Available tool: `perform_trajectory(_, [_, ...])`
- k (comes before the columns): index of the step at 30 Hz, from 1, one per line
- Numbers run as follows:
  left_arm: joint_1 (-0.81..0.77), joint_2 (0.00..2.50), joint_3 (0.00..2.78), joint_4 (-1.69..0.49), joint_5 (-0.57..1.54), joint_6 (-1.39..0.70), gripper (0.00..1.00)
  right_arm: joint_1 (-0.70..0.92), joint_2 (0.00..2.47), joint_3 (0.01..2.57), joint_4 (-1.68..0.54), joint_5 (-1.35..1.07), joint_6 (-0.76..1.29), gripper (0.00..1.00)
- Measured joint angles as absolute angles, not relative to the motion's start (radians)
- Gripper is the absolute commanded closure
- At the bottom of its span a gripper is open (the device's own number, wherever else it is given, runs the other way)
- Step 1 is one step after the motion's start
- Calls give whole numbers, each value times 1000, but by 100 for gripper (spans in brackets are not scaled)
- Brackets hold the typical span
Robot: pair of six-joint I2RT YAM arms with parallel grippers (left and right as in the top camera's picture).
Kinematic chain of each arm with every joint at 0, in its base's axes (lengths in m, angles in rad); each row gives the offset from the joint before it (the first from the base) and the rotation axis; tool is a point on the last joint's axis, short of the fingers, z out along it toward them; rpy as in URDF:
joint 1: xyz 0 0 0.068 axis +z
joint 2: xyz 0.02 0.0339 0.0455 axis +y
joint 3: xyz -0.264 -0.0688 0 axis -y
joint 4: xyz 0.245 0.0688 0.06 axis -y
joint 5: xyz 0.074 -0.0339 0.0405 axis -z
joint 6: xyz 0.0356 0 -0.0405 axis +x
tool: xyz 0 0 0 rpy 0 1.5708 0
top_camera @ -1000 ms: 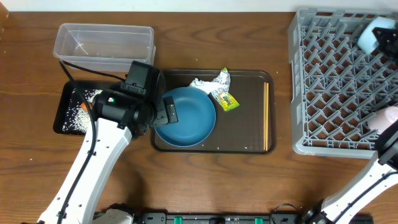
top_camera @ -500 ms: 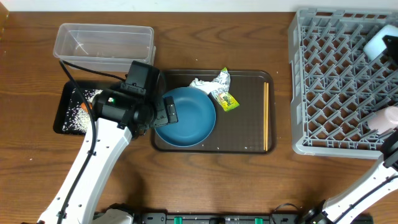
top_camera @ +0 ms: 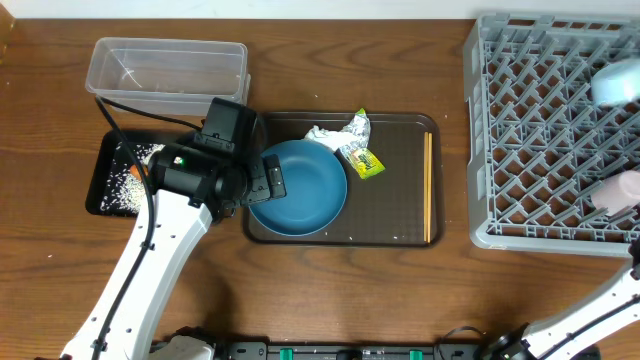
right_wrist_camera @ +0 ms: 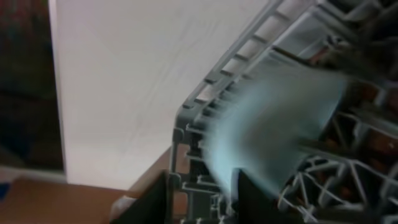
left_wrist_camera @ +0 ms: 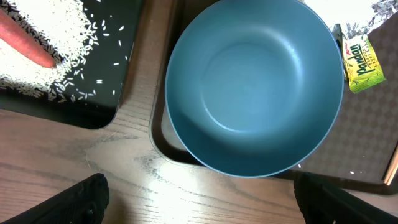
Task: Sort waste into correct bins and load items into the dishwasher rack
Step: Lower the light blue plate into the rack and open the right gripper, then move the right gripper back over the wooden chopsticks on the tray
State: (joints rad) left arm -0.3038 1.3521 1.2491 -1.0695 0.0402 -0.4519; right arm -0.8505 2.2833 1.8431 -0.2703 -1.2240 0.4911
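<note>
The dark blue plate (top_camera: 305, 188) lies on the left of the brown tray (top_camera: 400, 215); it also shows in the left wrist view (left_wrist_camera: 255, 87). My left gripper (top_camera: 268, 180) is open and empty at the plate's left rim (left_wrist_camera: 199, 208). The tissue (top_camera: 322, 135), the wrapper (top_camera: 362, 152) and the chopsticks (top_camera: 428, 185) lie on the same tray. Rice (left_wrist_camera: 43, 56) and the carrot (left_wrist_camera: 25, 43) are in the black tray (top_camera: 105, 200). The light blue bowl (top_camera: 615, 83), blurred, is over the grey rack (top_camera: 530, 130). My right gripper (right_wrist_camera: 200, 186) is partly open and has let go of the bowl.
The clear tub (top_camera: 165, 65) stands behind the black tray. A pale cup-like thing (top_camera: 618, 190) sits at the rack's right edge. My left arm (top_camera: 150, 260) crosses the table's front left. Bare wood lies between the brown tray and the rack.
The light blue bowl has moved toward the front along the rack's right edge and now looks flatter and blurred. The left arm and the plate have not moved.
</note>
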Motion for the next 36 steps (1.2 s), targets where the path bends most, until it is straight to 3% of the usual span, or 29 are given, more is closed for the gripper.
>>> perform_trajectory(5, [-304, 1352, 1249, -1069, 40, -452, 2, -857, 2252, 1842, -364, -1180, 514, 30])
perform_trajectory(12, [-304, 1352, 1249, -1069, 40, -452, 2, -862, 2028, 1839, -646, -967, 477, 24])
perform_trajectory(14, [-304, 1352, 1249, -1069, 38, -452, 2, -858, 1932, 1840, -752, -857, 459, 17])
perform_trajectory(16, [-304, 1352, 1249, -1069, 38, -452, 2, -847, 1848, 1841, -850, -737, 448, 1])
perform_trajectory(22, [-304, 1352, 1249, -1069, 38, -452, 2, -691, 1685, 1847, -1103, -398, 429, 1])
perform_trajectory(30, [-304, 1352, 1249, -1069, 38, -452, 2, -319, 1695, 1847, -1279, -285, 436, 1])
perform_trajectory(36, [-304, 1352, 1249, -1069, 38, -452, 2, -102, 1718, 1847, -1242, -272, 437, 2])
